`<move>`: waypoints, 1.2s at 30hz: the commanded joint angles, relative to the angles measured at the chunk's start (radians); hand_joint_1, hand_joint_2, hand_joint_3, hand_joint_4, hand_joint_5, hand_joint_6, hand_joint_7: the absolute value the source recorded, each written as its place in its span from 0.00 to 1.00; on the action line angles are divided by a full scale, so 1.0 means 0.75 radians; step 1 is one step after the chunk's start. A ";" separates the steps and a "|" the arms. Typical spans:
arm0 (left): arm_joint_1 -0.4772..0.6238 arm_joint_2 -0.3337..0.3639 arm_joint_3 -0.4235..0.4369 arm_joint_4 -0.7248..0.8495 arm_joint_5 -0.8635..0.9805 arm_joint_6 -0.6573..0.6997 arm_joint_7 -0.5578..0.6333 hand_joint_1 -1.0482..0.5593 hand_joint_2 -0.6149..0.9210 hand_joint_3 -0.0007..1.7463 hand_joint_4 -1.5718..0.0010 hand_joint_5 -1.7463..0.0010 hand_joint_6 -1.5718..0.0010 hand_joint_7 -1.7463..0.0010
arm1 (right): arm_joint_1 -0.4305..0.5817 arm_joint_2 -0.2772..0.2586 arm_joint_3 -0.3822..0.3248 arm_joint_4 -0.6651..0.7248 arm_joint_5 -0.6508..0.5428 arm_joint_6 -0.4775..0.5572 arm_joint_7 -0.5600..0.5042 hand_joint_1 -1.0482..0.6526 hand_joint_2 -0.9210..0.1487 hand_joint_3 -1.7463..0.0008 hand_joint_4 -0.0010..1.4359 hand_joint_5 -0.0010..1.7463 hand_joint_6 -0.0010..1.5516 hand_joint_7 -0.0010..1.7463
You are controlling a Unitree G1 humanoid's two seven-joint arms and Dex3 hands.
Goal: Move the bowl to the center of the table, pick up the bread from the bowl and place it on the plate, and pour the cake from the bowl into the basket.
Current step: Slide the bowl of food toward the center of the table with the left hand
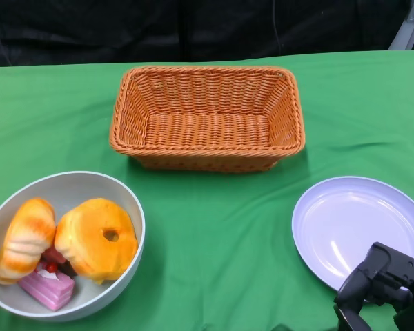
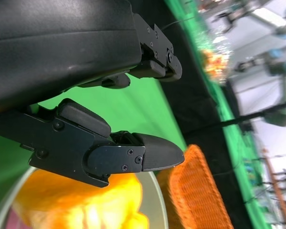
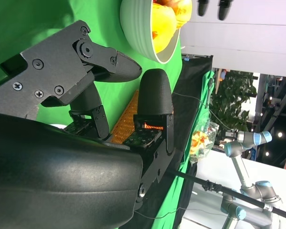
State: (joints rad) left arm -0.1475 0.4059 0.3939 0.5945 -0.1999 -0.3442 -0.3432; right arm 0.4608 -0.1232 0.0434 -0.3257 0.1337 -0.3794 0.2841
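Observation:
A grey bowl [image 1: 134, 207] sits at the table's near left. It holds a round orange bread [image 1: 96, 238], a striped loaf [image 1: 26, 238] and a pink cake slice [image 1: 48, 288]. The wicker basket [image 1: 207, 71] stands empty at the back centre, and the pale plate [image 1: 352, 221] lies empty at the right. My right hand [image 1: 386, 286] hovers by the plate's near edge, fingers nearly closed and holding nothing. In the left wrist view my left hand [image 2: 95, 143] is spread beside the bowl [image 2: 155, 200], also holding nothing. The head view does not show it.
Green cloth [image 1: 221, 241] covers the table between bowl, basket and plate. A black backdrop [image 1: 193, 27] runs behind the far edge. The right wrist view shows the bowl [image 3: 140, 36] and the basket [image 3: 126, 119] past my right hand [image 3: 100, 71].

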 commanded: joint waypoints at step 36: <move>0.097 0.107 -0.156 -0.581 -0.213 1.221 -0.271 0.15 1.00 0.40 1.00 1.00 1.00 1.00 | -0.014 0.006 0.011 0.007 -0.016 -0.044 -0.016 0.51 0.36 0.47 0.50 0.95 0.40 0.79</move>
State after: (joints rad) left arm -0.0855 0.4738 0.2830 0.1904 -0.3515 0.5473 -0.5447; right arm 0.4462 -0.1176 0.0576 -0.3242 0.1185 -0.3989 0.2785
